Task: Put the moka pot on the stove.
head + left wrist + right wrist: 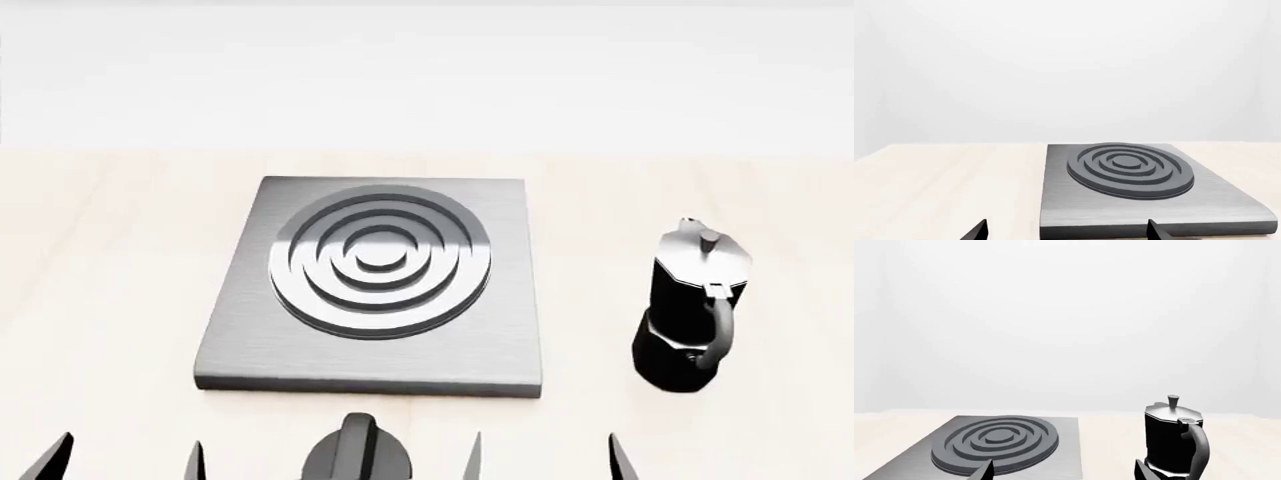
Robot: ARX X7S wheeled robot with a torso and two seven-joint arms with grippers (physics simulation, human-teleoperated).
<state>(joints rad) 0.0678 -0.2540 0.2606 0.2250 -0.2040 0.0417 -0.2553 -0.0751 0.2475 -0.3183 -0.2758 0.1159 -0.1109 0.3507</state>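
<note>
Inspecting the head view from left to right: the left pincer [127, 458] shows only as two dark fingertips at the lower edge, set apart with bare counter [107, 300] between them; it stands open and grips nothing. In the left wrist view the same pincer [1067, 230] shows two spread tips just short of the near edge of the stove [1121, 200], and it cannot be told whether they touch it.

The stove [387, 280], a flat square plate of brushed grey metal with a raised burner of concentric rings, lies flat on the pale wooden counter near the middle of the view. Nothing stands on it. Just below its near edge, a short black knob with a ridge [358, 455] is cut off by the frame.

To the right of the knob, the right pincer [545, 460] likewise shows two separated fingertips, open and holding nothing. In the right wrist view this pincer [1063, 471] has one tip over the near part of the stove [997, 442] and the other just beside the base of the moka pot [1173, 440]; contact cannot be confirmed.

The moka pot [687, 305] stands upright on the counter to the right of the stove, apart from it. Its faceted body is black, the lid silver with a small knob on top, and the curved handle faces the robot.
</note>
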